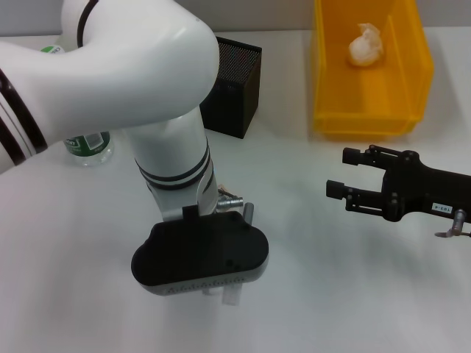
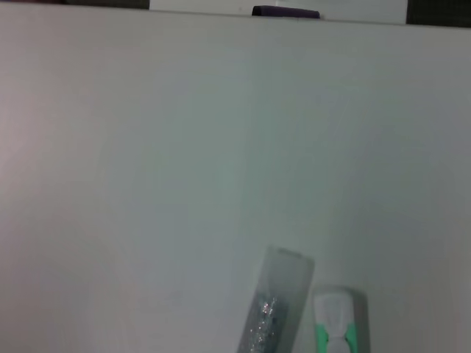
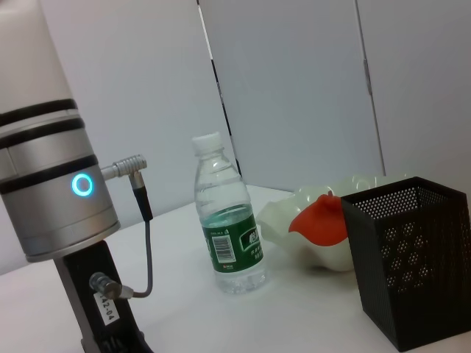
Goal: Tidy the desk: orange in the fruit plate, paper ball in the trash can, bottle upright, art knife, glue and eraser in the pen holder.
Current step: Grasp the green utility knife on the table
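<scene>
Low in the left wrist frame, a glue stick (image 2: 276,305) and eraser (image 2: 335,325) lie side by side on the counter (image 2: 184,162): light, rigid, best pinched across their bodies. Left gripper (image 1: 221,283) is down at the counter, finger state untellable; right gripper (image 1: 344,173) waits open at right.

Setting: white worktop, panelled backdrop

Plain white worktop (image 1: 309,220), evenly lit, soft shadows. Behind it, toward 12 o'clock, pale grey wall panels (image 3: 287,88) divided by narrow vertical seams.
</scene>
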{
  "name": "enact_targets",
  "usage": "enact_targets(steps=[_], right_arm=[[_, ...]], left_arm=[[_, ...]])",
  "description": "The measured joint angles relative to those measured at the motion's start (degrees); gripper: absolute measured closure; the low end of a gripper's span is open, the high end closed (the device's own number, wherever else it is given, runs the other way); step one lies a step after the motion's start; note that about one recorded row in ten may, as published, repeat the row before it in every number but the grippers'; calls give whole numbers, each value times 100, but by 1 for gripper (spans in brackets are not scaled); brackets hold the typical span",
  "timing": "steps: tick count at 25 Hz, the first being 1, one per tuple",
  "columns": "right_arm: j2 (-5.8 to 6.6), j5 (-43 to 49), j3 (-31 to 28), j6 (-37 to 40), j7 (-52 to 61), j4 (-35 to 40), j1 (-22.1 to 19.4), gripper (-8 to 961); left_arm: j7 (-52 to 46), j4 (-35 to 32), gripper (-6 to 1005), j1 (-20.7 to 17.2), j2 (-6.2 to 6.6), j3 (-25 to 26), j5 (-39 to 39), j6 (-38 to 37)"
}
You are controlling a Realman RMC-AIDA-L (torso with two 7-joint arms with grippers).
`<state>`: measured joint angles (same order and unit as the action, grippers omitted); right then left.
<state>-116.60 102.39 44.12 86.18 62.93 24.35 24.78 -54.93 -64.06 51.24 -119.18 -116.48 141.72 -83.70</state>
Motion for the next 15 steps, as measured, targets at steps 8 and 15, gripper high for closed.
enact_targets(steps=[8,15], right_arm=[[-3,-5,0,3,-1,0,0,210],[-12,-6,0,-3,-11,0,0,210]], left_arm=[[0,17,660,0,0,-9,-4,3],[0,32,679,8,0,-76,-7,20]])
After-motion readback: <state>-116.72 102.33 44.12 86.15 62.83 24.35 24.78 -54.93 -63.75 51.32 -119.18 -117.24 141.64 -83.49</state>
